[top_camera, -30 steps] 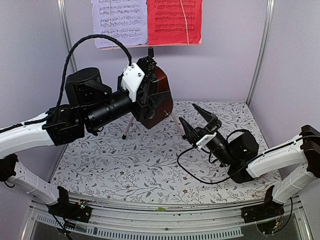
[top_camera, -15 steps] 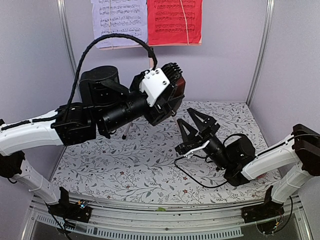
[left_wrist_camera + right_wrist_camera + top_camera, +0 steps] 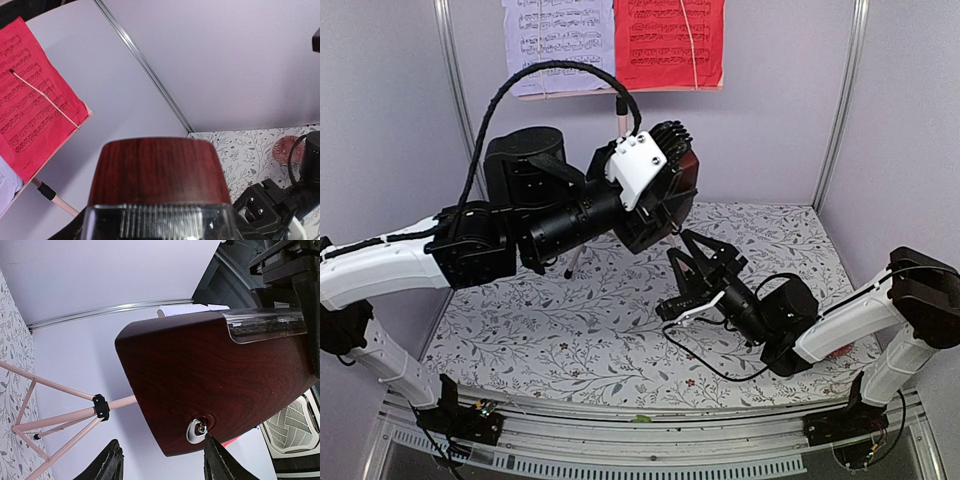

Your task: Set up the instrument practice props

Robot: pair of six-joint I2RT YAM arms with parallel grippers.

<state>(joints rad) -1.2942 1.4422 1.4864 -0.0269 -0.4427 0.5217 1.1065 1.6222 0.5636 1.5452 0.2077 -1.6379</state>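
Note:
My left gripper point(image 3: 668, 180) is shut on the dark brown metronome point(image 3: 672, 205) and holds it in the air above the table's middle. From the left wrist, the metronome point(image 3: 157, 172) fills the lower frame. My right gripper point(image 3: 695, 262) is open and points up at its underside. In the right wrist view its fingertips point(image 3: 218, 460) stand apart just below the metronome point(image 3: 215, 370), one beside the silver winding key point(image 3: 198, 431). The pink music stand point(image 3: 60, 415) stands at the back with the lilac sheet point(image 3: 560, 45) and red sheet point(image 3: 670, 40) on its desk.
A floral cloth point(image 3: 590, 330) covers the table. Lilac walls with metal posts point(image 3: 840, 110) close in the back and sides. A small pink knitted ball point(image 3: 286, 148) lies at the right, near the right arm. The stand's tripod leg point(image 3: 575, 262) reaches down behind the left arm.
My left arm has carried the metronome to the right, turning it. My right gripper has swung left and tilted up under it, its jaws a little narrower.

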